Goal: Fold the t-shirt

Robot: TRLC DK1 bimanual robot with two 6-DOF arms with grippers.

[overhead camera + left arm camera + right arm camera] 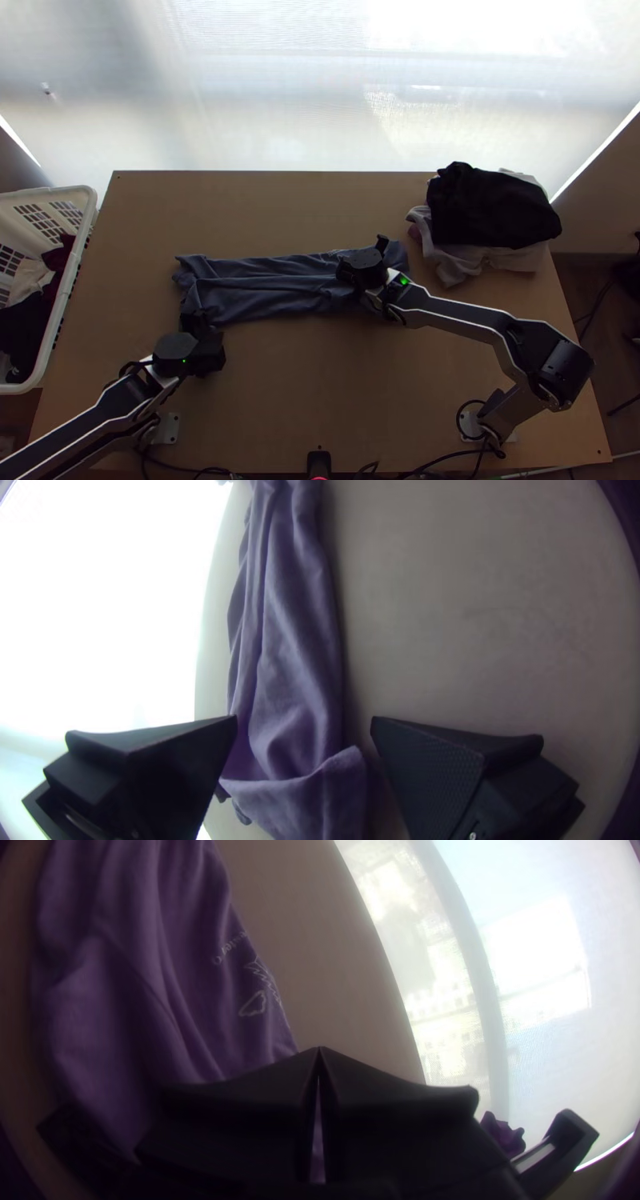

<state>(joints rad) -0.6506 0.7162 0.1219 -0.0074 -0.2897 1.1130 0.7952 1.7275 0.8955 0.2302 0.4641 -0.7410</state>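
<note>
The blue-grey t-shirt (pixel 256 298) lies as a long, narrow folded strip across the middle of the table, creased lengthwise. My left gripper (pixel 197 326) is at its near left corner. In the left wrist view the left gripper (pixel 305 723) is open, with the end of the shirt (pixel 293 680) between and beyond its fingers; contact cannot be told. My right gripper (pixel 365 268) is over the shirt's right part, covering some of it. In the right wrist view the right gripper (pixel 320 1052) has its fingertips together, and the shirt (pixel 133 993) with a light print stretches out beyond them.
A pile of black and light clothes (pixel 492 210) sits at the table's far right corner. A white laundry basket (pixel 74 264) with clothes stands at the left edge. Bare tabletop (pixel 320 384) lies between the shirt and the near edge.
</note>
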